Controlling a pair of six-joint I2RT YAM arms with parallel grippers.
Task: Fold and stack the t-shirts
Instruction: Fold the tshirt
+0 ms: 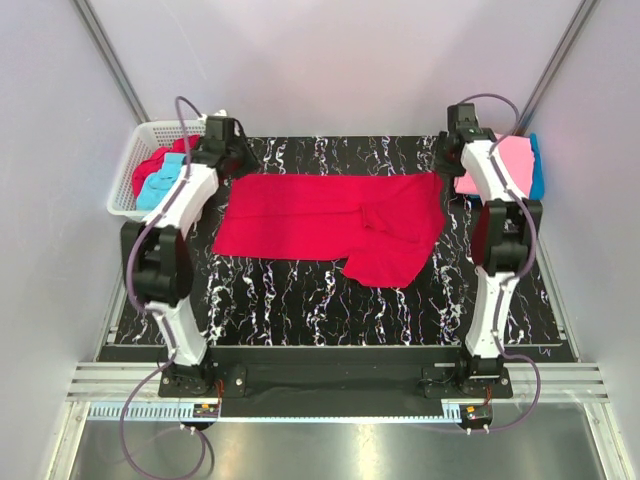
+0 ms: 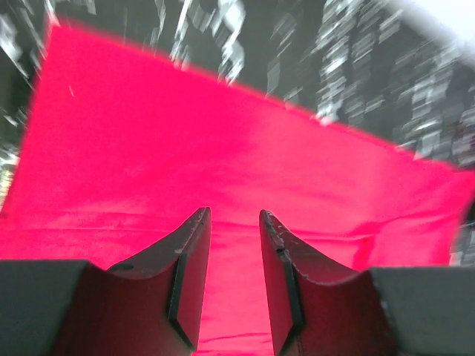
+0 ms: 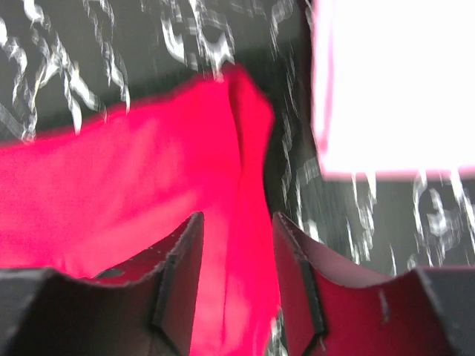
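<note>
A crimson red t-shirt [image 1: 320, 215] lies spread across the black marbled mat [image 1: 300, 300], its right part folded over itself. My left gripper [image 1: 229, 150] hovers over the shirt's far left corner, jaws open, with only red cloth [image 2: 223, 133] below the gap [image 2: 234, 215]. My right gripper [image 1: 447, 158] is over the far right edge, jaws open [image 3: 237, 216] above the cloth's folded edge [image 3: 133, 185]. A folded pink t-shirt [image 1: 510, 160] lies on a turquoise blue one [image 1: 538, 165] at the far right; it shows overexposed in the right wrist view [image 3: 393, 89].
A white lattice basket [image 1: 122, 195] stands at the far left, holding another red shirt [image 1: 150, 168] and a turquoise shirt [image 1: 160, 188]. Grey walls and metal rails enclose the table. Both arm bases sit at the near edge.
</note>
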